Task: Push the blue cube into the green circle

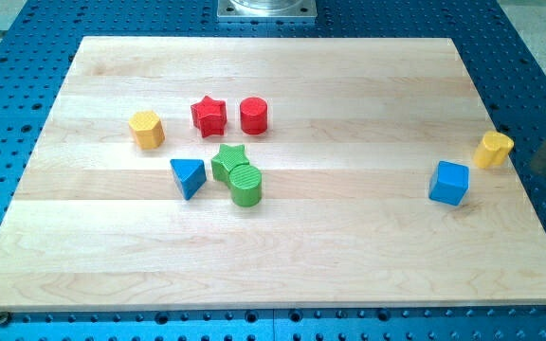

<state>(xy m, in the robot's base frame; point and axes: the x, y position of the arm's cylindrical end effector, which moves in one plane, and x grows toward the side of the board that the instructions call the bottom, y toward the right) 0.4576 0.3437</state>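
The blue cube point(448, 183) sits near the wooden board's right edge. The green circle, a short cylinder point(245, 185), stands left of the board's middle, far to the left of the cube, touching a green star point(227, 159) at its upper left. My rod enters blurred from the view's right edge. Its tip point(538, 169) is off the board's right edge, to the right of and slightly above the blue cube, apart from it.
A yellow heart point(493, 149) lies up and right of the blue cube, between it and my tip. A blue triangle point(188, 176) sits left of the green pair. A red star point(209, 115), a red cylinder point(254, 115) and a yellow hexagon point(146, 129) stand above them.
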